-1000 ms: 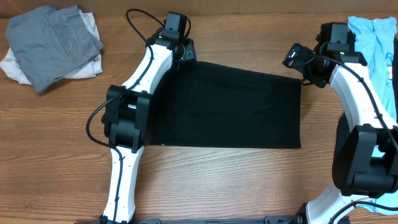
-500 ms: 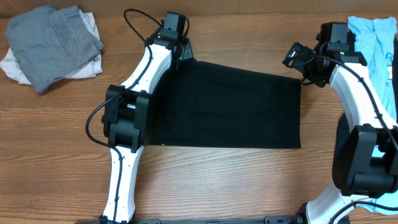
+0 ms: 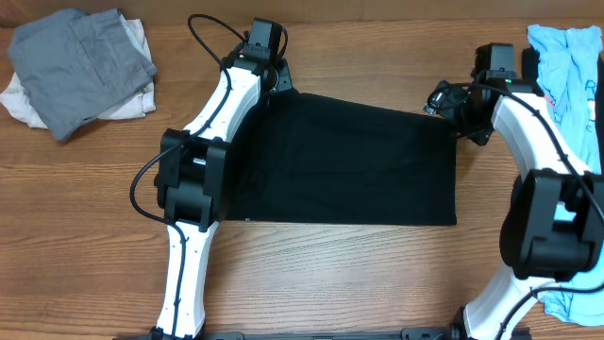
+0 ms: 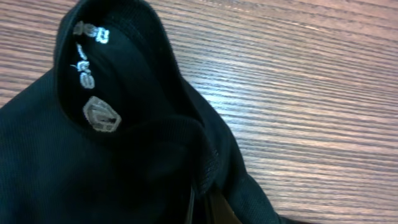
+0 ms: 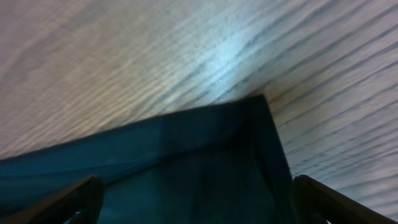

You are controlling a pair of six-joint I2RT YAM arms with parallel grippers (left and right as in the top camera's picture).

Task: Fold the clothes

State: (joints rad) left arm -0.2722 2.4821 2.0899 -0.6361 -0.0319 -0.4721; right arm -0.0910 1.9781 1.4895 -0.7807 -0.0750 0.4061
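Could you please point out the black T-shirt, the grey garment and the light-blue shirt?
black T-shirt (image 3: 349,165), overhead view, middle of its flat body.
grey garment (image 3: 80,61), overhead view, centre of its top layer.
light-blue shirt (image 3: 566,52), overhead view, upper part of the fabric.

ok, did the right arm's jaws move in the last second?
Yes. In the overhead view the right jaws, open, moved down toward the black T-shirt's top-right corner.
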